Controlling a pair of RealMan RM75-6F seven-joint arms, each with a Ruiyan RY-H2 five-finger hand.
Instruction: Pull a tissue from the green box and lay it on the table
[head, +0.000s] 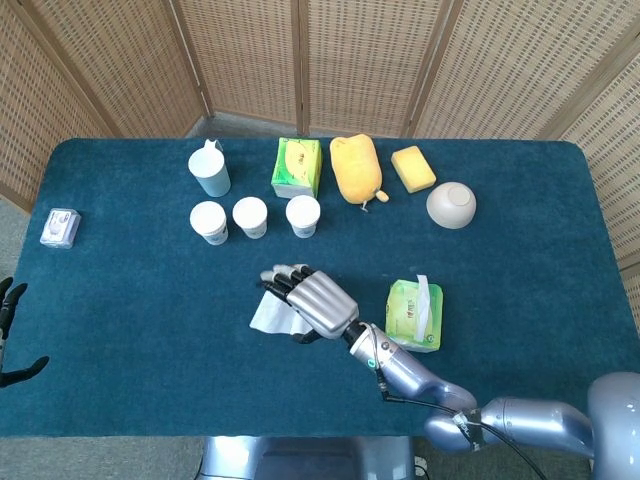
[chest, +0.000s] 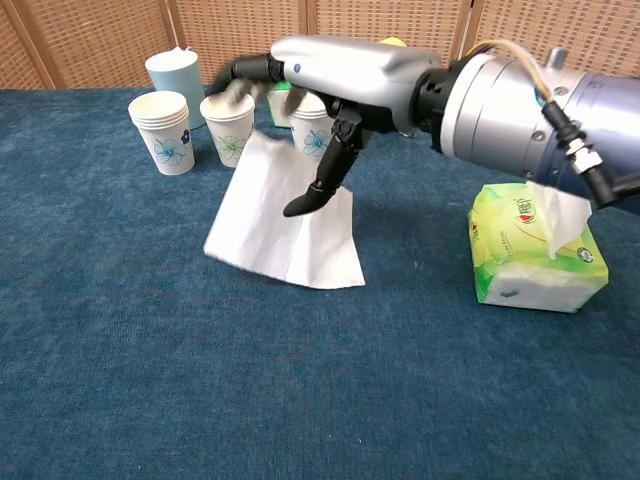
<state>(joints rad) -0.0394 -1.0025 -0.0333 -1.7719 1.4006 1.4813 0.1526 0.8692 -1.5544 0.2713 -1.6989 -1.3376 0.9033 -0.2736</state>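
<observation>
The right hand (head: 315, 302) reaches out over the middle of the blue worktop (head: 140, 300), palm down, with its fingers (chest: 318, 192) spread above a white tissue (chest: 285, 232). In the chest view the tissue hangs from the fingers near its top edge while its lower edge lies on the worktop, so the hand holds it lightly; the exact pinch is hidden behind the hand. The green box (head: 414, 315) sits to the right of the hand, apart from it, with another tissue (chest: 555, 215) poking up from its slot. Behind the hand stand three paper cups (head: 250, 217) in a row, and further back a pale blue cup (head: 210, 171), a second green box (head: 297, 166), a yellow bag (head: 356, 168), a yellow sponge (head: 413, 168) and a white bowl (head: 451, 205). A small packet (head: 60, 227) lies near the worktop's left edge. The left hand (head: 10, 335) shows only partly at the left border, off the worktop, its dark fingers apart and holding nothing.
</observation>
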